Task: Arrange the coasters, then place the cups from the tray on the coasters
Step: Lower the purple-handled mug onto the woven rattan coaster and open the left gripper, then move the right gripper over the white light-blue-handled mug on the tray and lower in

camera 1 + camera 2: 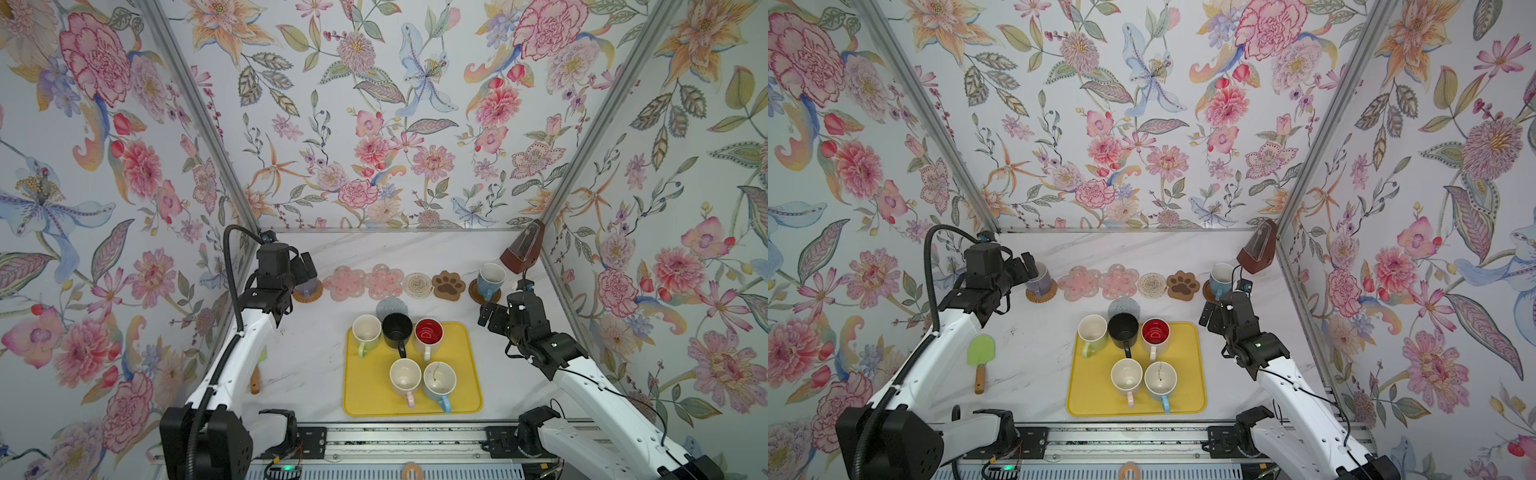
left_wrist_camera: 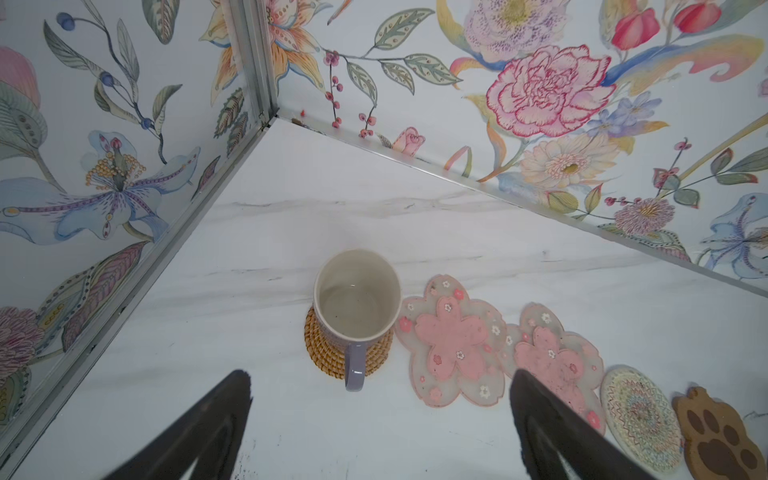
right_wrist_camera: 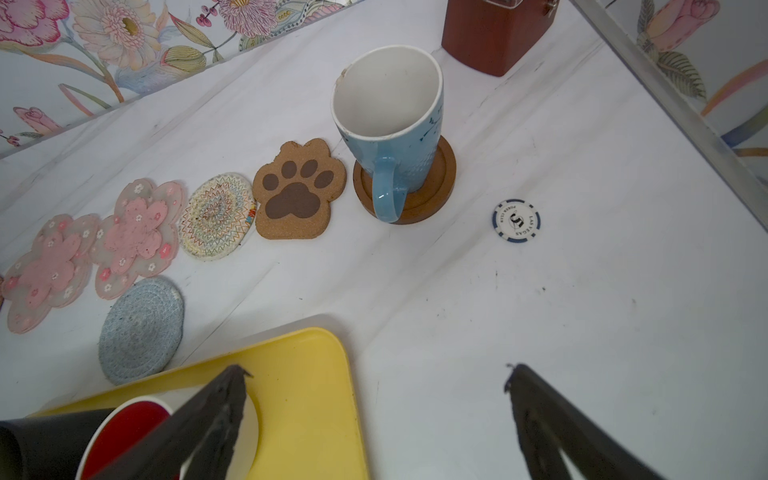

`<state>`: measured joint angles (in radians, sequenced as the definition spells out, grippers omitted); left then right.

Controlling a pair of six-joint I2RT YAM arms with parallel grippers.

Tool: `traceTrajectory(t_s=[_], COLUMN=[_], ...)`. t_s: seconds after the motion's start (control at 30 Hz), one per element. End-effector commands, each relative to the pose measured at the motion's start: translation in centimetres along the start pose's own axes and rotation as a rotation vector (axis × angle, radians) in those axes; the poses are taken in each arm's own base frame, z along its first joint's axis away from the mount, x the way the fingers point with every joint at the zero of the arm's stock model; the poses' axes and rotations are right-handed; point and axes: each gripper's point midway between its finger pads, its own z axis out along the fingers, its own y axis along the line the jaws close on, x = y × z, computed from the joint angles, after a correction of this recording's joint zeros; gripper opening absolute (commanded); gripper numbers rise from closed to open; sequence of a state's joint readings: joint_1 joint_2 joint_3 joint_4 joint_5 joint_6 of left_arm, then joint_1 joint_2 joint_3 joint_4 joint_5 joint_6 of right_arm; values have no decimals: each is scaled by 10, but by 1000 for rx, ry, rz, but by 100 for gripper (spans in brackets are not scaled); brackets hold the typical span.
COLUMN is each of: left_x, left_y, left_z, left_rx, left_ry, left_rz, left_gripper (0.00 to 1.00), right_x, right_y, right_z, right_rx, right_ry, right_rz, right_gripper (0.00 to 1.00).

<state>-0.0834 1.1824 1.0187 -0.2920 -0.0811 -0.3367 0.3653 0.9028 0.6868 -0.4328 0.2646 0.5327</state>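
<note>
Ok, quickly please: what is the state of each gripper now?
Left gripper: open, holding nothing.
Right gripper: open, holding nothing.

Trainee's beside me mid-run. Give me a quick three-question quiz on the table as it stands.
1. How many mugs stand on the yellow tray?
2. True or false: the lavender mug sits on the rattan coaster.
3. Which coaster lies outside the row, beside the tray? A) paw-print B) grey C) woven
Key: 1. Five: green mug, black mug, red-lined mug, cream mug, blue mug. 2. True. 3. B, the grey coaster.
</note>
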Motion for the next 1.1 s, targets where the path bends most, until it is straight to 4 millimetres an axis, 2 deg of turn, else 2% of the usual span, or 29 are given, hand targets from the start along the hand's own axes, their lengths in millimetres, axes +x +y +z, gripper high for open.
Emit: traceTrajectory(t_s=[0.0,0.17,0.3,0.4,0.6,0.77,0.87,1.07], left_x=[27,33,26,17,14,21,22,29], left_y=[7,13,29,47,28,37,36,37], left_z=[1,-7,-15,-27,-42,-49,-53,-54], left_rx=[0,-14,-107,-197,-35,-65,-48,-34], left_ry=[49,38,19,-36,-122,-126,-143,-141], left_rz=[15,3,-7,-103,-88,-94,-111,-115], left_gripper=[99,99,99,99,99,99,99,99], right_x=[-12,-2,13,30,69,94,110,140], right_y=[12,15,24,32,39,56,70,84], right_z=[-6,-13,-31,-49,-77,-94,-103,-115], right_rx=[-39,-40,-51,-84,-134,-207,-246,-275], right_ry=[-19,28,73,124,204,224,241,300], right_rz=[16,1,-39,-59,-75,-99,-157,-252], right_gripper=[99,99,99,99,99,99,99,99])
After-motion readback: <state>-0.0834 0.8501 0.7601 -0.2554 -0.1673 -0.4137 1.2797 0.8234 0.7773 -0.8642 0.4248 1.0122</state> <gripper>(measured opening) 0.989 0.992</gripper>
